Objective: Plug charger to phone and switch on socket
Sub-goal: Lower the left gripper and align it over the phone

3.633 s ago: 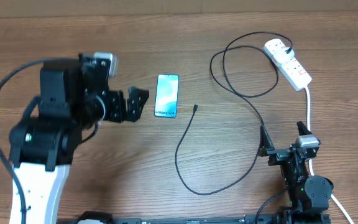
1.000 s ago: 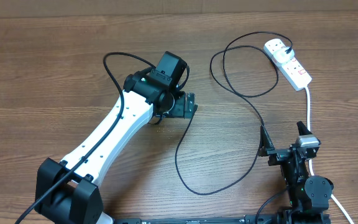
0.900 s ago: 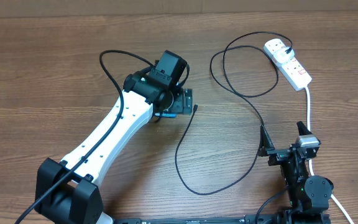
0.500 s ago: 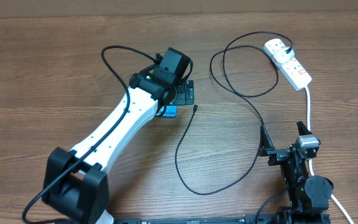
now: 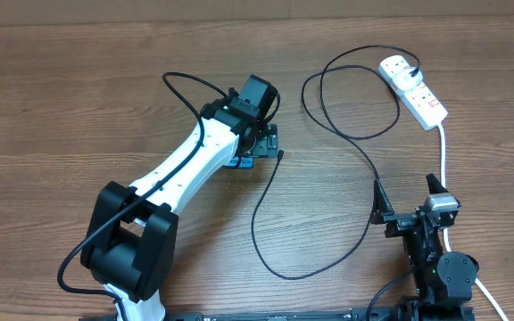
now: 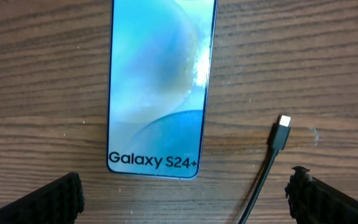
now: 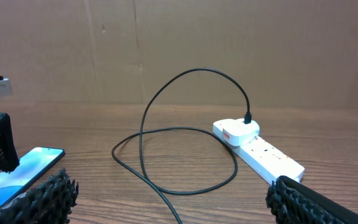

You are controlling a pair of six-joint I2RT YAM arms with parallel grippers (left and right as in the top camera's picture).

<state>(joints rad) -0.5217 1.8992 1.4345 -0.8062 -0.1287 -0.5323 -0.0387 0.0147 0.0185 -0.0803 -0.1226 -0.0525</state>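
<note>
The phone (image 6: 160, 87) lies flat on the table with its light blue screen up and "Galaxy S24+" text at its near end. In the overhead view only its blue corner (image 5: 241, 163) shows under my left gripper (image 5: 262, 141). The left gripper (image 6: 185, 202) is open and hovers just above the phone's near end. The charger's connector tip (image 6: 283, 132) lies on the table just right of the phone, between the fingers. The black cable (image 5: 266, 241) loops across to its plug (image 5: 407, 69), which sits in the socket (image 5: 422, 96). My right gripper (image 5: 407, 203) is open and empty at the front right.
The socket's thick white cord (image 5: 443, 152) runs down the right side past the right arm. In the right wrist view the socket (image 7: 266, 154), cable loops (image 7: 166, 134) and the phone (image 7: 23, 165) show in front of a cardboard wall (image 7: 179, 43).
My left arm swung from the table's left side over to the phone, then reached a little farther, now covering most of it. The right arm, cable and socket have not moved.
</note>
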